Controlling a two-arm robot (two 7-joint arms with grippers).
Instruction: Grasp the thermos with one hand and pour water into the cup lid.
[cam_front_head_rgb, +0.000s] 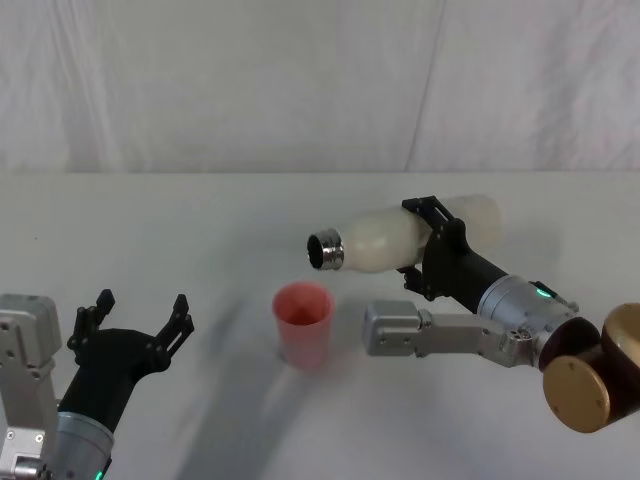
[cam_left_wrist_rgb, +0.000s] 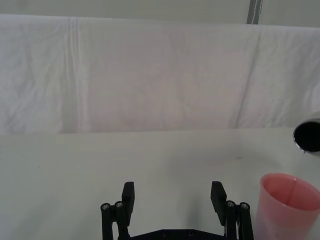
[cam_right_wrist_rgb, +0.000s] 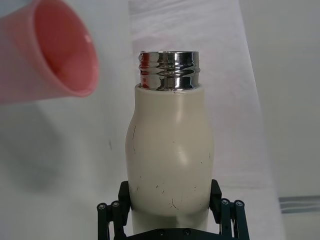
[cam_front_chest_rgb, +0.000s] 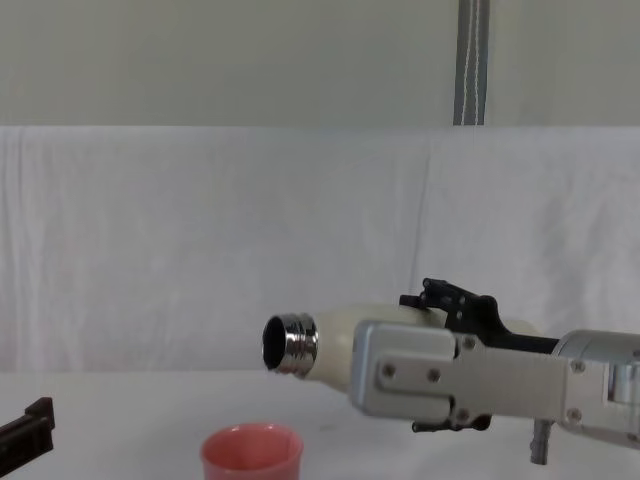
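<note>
Thermos lies tipped sideways, clamped in the right hand, mouth just above the cup lid for pouring; left hand, spread wide, idles beside the cup lid.

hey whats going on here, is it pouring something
The right gripper is shut on the thermos and holds it tipped on its side above the table, steel neck pointing toward the pink cup lid. The mouth hangs above and just to the right of the cup lid, and no stream of water is visible. The left gripper sits open at the table's near left, holding nothing.
</note>
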